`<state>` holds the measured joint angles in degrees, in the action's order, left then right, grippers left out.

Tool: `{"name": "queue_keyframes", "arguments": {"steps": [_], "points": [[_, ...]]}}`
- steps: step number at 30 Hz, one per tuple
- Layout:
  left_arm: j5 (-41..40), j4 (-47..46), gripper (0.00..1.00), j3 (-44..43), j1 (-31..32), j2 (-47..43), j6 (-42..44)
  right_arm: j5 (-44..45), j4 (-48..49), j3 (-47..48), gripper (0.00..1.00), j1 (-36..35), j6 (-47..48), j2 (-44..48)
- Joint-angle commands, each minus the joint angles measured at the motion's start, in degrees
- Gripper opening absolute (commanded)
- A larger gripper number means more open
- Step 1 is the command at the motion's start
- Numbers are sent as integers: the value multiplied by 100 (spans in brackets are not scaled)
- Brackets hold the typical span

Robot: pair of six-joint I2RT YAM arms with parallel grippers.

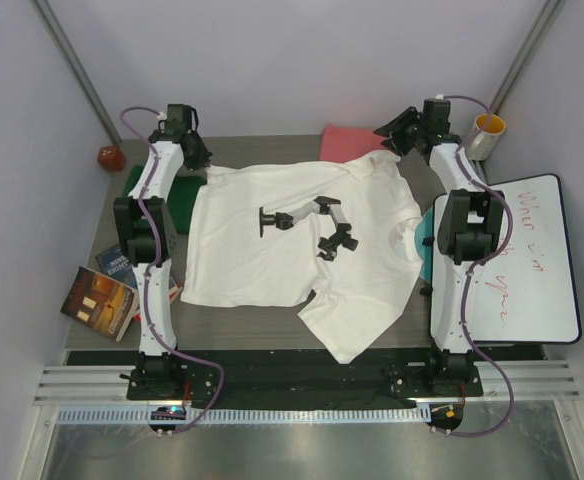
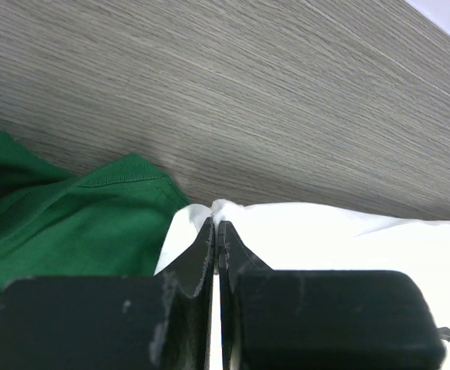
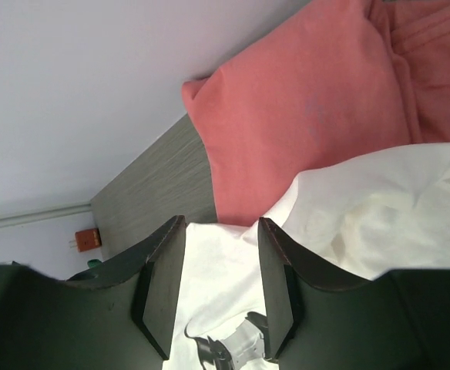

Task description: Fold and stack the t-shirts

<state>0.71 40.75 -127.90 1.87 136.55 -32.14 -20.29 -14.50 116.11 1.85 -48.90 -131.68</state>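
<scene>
Three t-shirts lie on the grey table (image 2: 248, 92): the white t-shirt (image 1: 242, 260) is spread at its centre, the dark green t-shirt (image 2: 71, 223) is bunched at its far left corner, and the coral-pink t-shirt (image 1: 347, 142) sits at its far right. The left gripper (image 2: 216, 223) is clamped on the white corner. The right gripper (image 3: 219, 231) is parted and empty above the white cloth.

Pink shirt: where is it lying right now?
In the top view the coral-pink shirt lies at the far edge of the table, right of centre, partly under the white shirt, beside the right gripper.
</scene>
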Motion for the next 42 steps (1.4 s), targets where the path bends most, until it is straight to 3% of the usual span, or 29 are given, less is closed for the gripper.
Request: {"name": "queue_keyframes", "arguments": {"steps": [1,15,30,42], "points": [[61,-41,0,-130,24,-50,173,-133,18,280,49,-132,-49,-235],[87,-59,0,-174,33,82,173,-115,-316,307,52,-150,179,-245],[157,-59,0,-104,24,100,182,175,-422,-669,53,167,672,643],[219,-85,0,-34,24,100,156,-54,-492,-432,54,184,584,213]]}}
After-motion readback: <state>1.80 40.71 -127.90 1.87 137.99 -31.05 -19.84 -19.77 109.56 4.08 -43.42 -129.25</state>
